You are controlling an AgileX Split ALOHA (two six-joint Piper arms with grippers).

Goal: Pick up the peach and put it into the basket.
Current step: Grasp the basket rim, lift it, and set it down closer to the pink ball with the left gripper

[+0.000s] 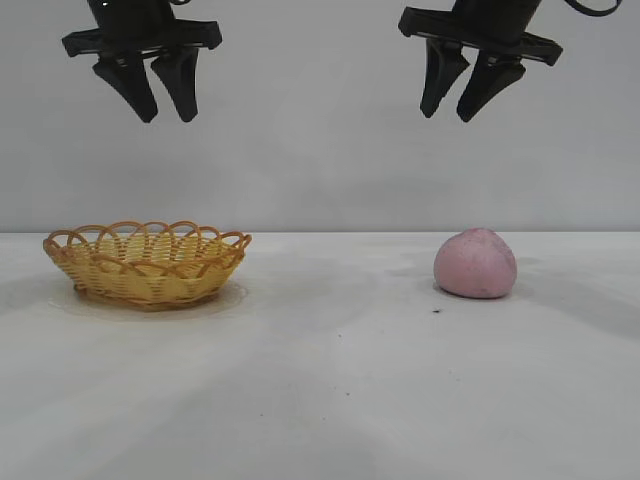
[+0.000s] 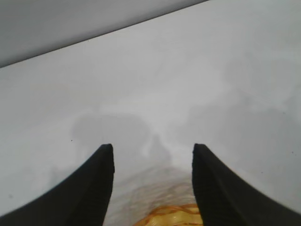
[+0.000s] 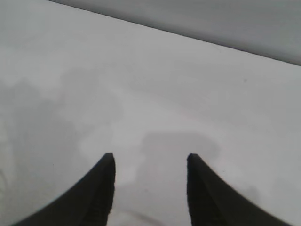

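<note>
On the white table, we see our open right claw above the dusty-pink rounded peach, ready to descend; the open left claw hangs idle over the yellow wicker basket.

Right pincer spread above bare table.

I see a dusty-pink peach and a basket in yellow weave with an orange-brown looped rim. Both my grippers, left and right, are plain black. The table is off-white, faintly smudged grey, under a pale grey wall.
</note>
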